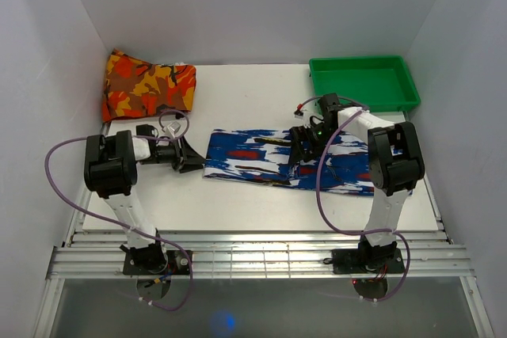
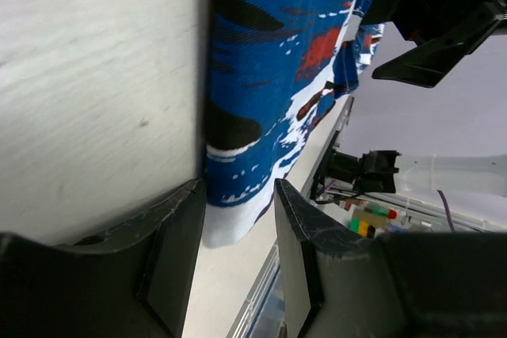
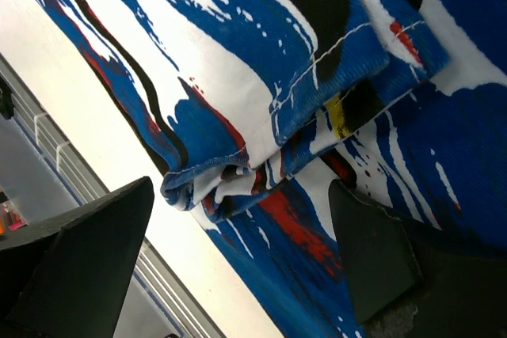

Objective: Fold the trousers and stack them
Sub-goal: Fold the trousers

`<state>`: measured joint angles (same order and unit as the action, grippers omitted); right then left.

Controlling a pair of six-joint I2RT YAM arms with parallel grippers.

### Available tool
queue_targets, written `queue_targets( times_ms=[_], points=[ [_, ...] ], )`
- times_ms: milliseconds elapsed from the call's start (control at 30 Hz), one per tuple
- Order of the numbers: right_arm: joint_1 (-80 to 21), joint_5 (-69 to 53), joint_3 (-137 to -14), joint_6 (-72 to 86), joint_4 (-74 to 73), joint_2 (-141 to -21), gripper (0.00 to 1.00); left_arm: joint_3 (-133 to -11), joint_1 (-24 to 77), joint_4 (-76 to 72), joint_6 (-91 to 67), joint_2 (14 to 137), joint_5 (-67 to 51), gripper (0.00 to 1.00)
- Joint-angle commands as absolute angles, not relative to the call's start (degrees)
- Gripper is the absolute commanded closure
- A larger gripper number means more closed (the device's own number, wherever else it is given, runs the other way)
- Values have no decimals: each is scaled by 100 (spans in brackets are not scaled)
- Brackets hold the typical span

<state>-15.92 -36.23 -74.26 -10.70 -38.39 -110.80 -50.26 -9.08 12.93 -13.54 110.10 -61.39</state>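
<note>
Looking down from the top: seeing the trousers (image 1: 285, 160) lying as a long folded strip on the white worktop (image 1: 238, 203), running from the middle of the frame toward the right. Seeing the left jaws sitting just beside the strip's left end, and the right jaws hanging over its middle. Also seeing a green tray (image 1: 356, 59) in the upper right and an orange, red and yellow cloth (image 1: 146, 85) in the upper left.

Looking from the left wrist: seeing the left jaws standing open at the bottom of the frame, gripping nothing. Seeing two black fingers (image 2: 178, 251) apart, with a white-edged corner of the trousers (image 2: 277, 53) showing in the gap just past the tips. Not being able to tell about any touching there. Seeing bare worktop (image 2: 95, 77) filling the left side.

Looking from the right wrist: seeing the right jaws standing wide open, gripping nothing, with one dark finger (image 3: 87, 267) at the lower left and the other at the lower right. Seeing the trousers (image 3: 238, 61) filling most of the frame, layers lying on one another, with a folded edge in the middle. Seeing a thin strip of worktop (image 3: 103, 136) along the left.
</note>
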Motion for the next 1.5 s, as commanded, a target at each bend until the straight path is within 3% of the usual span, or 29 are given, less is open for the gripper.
queue_targets(
  times_ms=[0,100,400,567,733,933,1200,1233,1267,1467],
  points=[
    [-1635,-3401,-7471,-1486,-4236,-11082,2,-5009,-599,783,-1361,11513,-5309,47],
    [-1652,-3192,-7541,-1371,-4245,-11372,0,-5071,-405,440,-1695,11610,-5212,47],
    [-1758,-2479,-7883,-985,-4052,-12049,25,-5194,-325,158,-2188,11795,-4309,49],
    [-1767,-2259,-7911,-1090,-4009,-11867,19,-5133,-510,307,-2075,11488,-4280,43],
    [-1863,-2417,-7699,-1221,-3209,-10645,17,-5115,-527,501,-2083,11391,-4805,46],
    [-2714,-1637,-8094,-1950,-2927,-10397,11,-5054,-554,1028,-2118,10962,-4870,37],
    [-4815,34,-8683,-2522,-2084,-10994,18,-4922,-1177,1423,-2417,10284,-4912,28],
    [-4982,218,-8892,-2531,-2040,-11117,19,-4922,-1204,1467,-2400,10231,-4957,19],
    [-5262,376,-8999,-2514,-1969,-11370,20,-4931,-1265,1511,-2391,10152,-5018,16],
    [-5932,816,-9597,-2531,-1627,-12162,22,-4975,-1555,1766,-2338,10125,-5247,15]
  ],
)
